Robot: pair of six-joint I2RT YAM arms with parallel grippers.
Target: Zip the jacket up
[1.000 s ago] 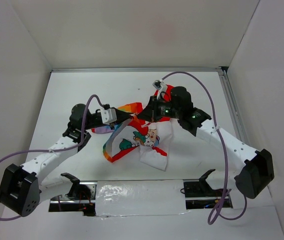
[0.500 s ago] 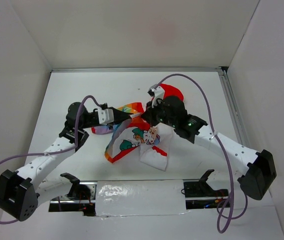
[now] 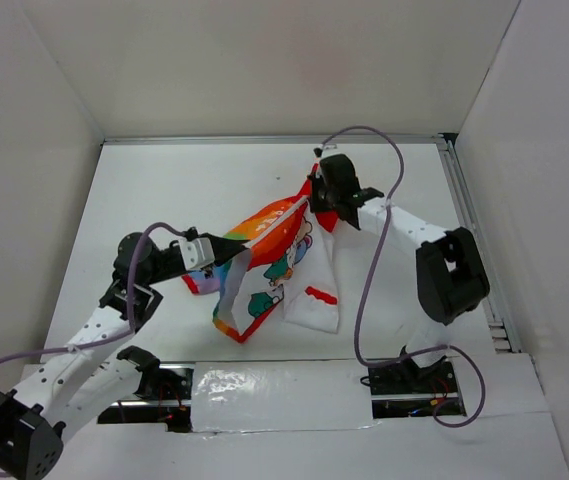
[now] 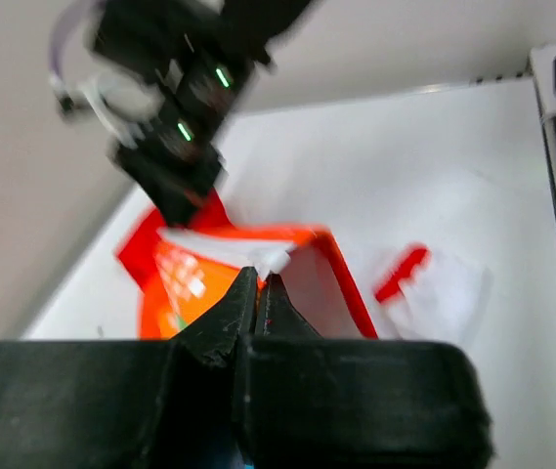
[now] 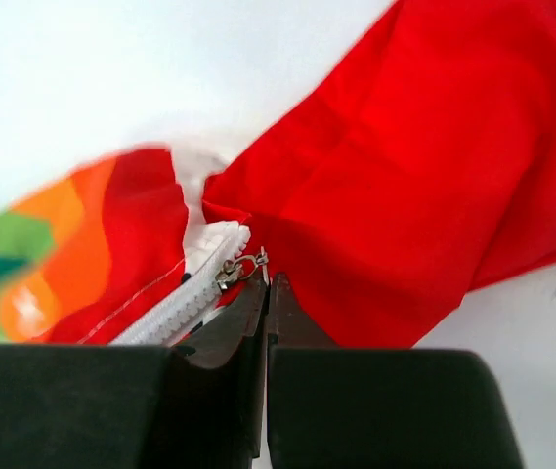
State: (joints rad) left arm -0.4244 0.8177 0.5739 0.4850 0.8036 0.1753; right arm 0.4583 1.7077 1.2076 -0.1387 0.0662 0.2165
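Holding the jacket [image 3: 269, 268] stretched and lifted partly off the bench [image 3: 154, 180], near its middle and a little toward the right edge, between 2 arms. Pinching the lower front end with the left gripper [image 3: 238, 246], pressed together on a pale fabric edge in the left wrist view. Clamping the zipper pull [image 5: 244, 266] with the right gripper [image 3: 312, 204], nearer the far edge, tips closed on the small metal tab as far as can be told. Showing, in the right wrist view, white zipper teeth [image 5: 175, 301] meshed right up to the slider, with the red hood [image 5: 405, 166] just beside it. Judging from that: most of the run likely done, with only the last bit up to the collar left, if any. Cannot confirm the lower part of the zip from above, with folds and both arms hiding much of the seam. Probably remaining: finishing the pull against the left side's tension, then releasing both ends and laying the garment down.
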